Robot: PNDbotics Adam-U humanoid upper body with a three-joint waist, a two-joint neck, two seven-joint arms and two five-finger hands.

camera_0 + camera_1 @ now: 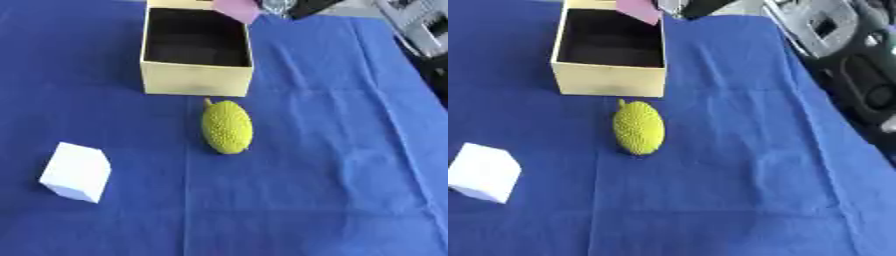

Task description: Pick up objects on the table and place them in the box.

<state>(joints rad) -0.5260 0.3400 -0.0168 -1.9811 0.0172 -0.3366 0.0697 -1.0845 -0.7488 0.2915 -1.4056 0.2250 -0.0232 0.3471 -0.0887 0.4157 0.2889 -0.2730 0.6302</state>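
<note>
Here a creased blue cloth [332, 165] covers the table, and at its far side stands a pale yellow cardboard box [197, 80], square-walled, open-topped and dark inside. Just in front of the box lies a bumpy yellow-green oval fruit [227, 127] with a short stem, and well to its left sits a smooth white cube [77, 171]. A gripper shows at the top right in both views.

A bumpy yellow-green fruit [227, 127] lies at frame centre, stem toward the open pale-yellow box [196, 79] just above it — dark inside. A white cube [77, 171] sits tilted, lower left.
</note>
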